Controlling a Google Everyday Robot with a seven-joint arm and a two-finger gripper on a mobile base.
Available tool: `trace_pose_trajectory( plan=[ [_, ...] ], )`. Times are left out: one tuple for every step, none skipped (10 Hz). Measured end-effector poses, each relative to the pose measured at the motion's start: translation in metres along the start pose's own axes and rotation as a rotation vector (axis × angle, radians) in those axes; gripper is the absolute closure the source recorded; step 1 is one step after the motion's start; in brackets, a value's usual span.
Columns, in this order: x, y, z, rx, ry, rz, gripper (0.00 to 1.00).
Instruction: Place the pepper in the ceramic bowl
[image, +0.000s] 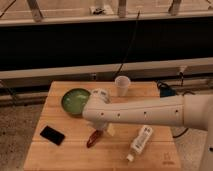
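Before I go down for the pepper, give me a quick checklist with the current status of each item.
1. The pepper lies free on the table, near the middle: ok.
2. The gripper is open, hanging under the end of the arm, just right of the pepper: ok.
3. The gripper is lined up over the pepper: cannot tell, the arm hides most of it.
4. The ceramic bowl is upright and its visible part is empty: ok.
5. The phone and the bottle lie apart from the pepper: ok.
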Motion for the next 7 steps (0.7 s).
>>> trace_pose_trajectory(
  plan=[
    [-0.004, -0.001, 0.007, -0.007, -0.005, -0.015, 0.20],
    [-0.009, -0.002, 0.010, -0.014, -0.010, -0.034, 0.20],
    [-0.014, -0.002, 0.014, -0.021, -0.015, -0.046, 0.20],
    [-0.020, -0.002, 0.022, -0.033, -0.020, -0.068, 0.20],
    [-0.023, -0.003, 0.024, -0.036, -0.022, -0.078, 0.20],
    [-0.026, -0.003, 0.027, -0.042, -0.024, -0.087, 0.20],
    [-0.030, -0.004, 0.028, -0.045, -0.027, -0.103, 0.20]
  ],
)
